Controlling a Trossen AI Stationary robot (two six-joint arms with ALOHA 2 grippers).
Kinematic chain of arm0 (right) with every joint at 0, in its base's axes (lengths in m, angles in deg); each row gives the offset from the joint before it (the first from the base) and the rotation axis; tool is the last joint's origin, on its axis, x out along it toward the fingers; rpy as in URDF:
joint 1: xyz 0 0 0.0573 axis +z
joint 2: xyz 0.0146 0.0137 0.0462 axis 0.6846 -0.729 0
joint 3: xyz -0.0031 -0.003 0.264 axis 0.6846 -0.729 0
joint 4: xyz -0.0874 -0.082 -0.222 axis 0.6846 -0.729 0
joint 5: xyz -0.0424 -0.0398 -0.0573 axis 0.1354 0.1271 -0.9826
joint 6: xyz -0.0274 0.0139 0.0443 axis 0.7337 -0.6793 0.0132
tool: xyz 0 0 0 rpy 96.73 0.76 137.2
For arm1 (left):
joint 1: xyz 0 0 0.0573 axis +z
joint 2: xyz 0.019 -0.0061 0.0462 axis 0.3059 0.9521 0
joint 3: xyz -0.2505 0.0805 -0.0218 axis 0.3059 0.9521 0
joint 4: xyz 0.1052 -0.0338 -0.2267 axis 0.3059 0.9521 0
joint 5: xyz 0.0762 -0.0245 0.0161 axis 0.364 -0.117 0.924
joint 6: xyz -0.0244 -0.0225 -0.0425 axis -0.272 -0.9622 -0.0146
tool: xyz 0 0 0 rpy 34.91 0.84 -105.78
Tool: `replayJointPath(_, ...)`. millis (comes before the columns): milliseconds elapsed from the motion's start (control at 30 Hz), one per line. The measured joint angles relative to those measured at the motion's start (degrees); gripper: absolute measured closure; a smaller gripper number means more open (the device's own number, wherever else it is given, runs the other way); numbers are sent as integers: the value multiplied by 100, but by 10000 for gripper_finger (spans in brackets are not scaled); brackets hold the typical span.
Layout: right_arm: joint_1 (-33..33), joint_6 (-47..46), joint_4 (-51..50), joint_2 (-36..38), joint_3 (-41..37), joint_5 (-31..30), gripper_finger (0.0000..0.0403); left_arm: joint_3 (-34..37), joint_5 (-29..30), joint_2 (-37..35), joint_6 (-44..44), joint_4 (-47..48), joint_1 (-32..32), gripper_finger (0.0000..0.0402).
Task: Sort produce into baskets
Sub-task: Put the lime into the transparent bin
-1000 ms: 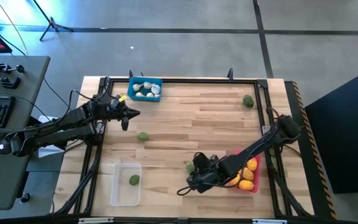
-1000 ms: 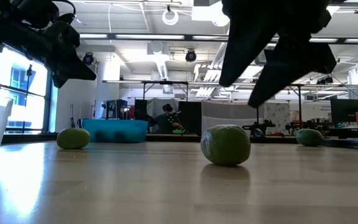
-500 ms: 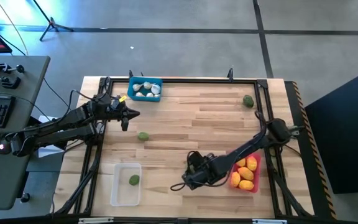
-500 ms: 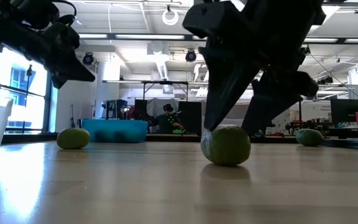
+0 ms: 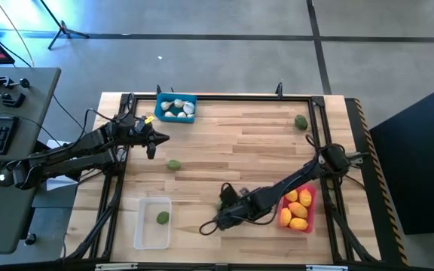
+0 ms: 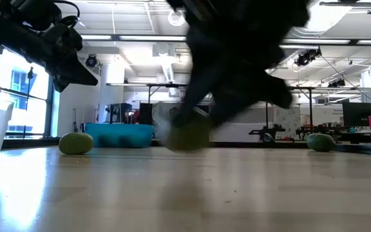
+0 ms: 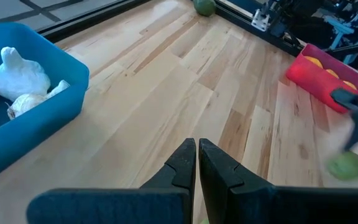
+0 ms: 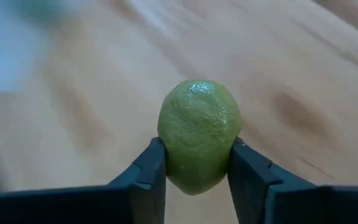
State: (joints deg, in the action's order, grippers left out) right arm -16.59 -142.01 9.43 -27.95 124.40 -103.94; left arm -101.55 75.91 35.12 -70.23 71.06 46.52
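The right hand has its two fingers closed against the sides of a green lime, which sits upright between them and fills the gap; in the high view this hand is low over the tabletop near the front edge, between the clear bin and the red bin. The clear bin stands by the front left corner and holds one green lime. The red bin lies near the front right corner and holds yellow lemon-like fruits. The blue bin sits at the back edge toward the left corner and holds whitish garlic bulbs; the left wrist view shows those bulbs resting inside its blue wall. The left hand hangs above the left side of the tabletop, near the blue bin, with its fingers pressed almost together and nothing between them. A loose lime lies on the bare wood near that hand, and another lime lies by the back right corner.
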Motion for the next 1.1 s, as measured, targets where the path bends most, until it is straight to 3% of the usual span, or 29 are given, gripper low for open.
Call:
replayJointPath(167, -34, 1115, 2270, -16, 4, -175, 295, 0, -130, -1, 160, 0, 4, 394)
replayJointPath(233, -71, 1343, 2700, -81, 89, -379, 295, 0, -187, 0, 165, 0, 4, 394)
replayJointPath(367, -189, 2120, 2671, -444, 828, -456, 295, 2, -277, 0, 283, -3, 4, 394)
replayJointPath(567, -337, 3136, 2393, -1482, 2831, -50, 295, 2, -269, 0, 351, -13, 20, 394)
replayJointPath(833, -409, 3414, 1212, -2936, 5325, 662, 296, 2, -240, -2, 320, -14, 20, 394)
replayJointPath(1100, -444, 2982, 1731, -3100, 5067, 969, 296, 2, -236, 0, 291, -2, 20, 394)
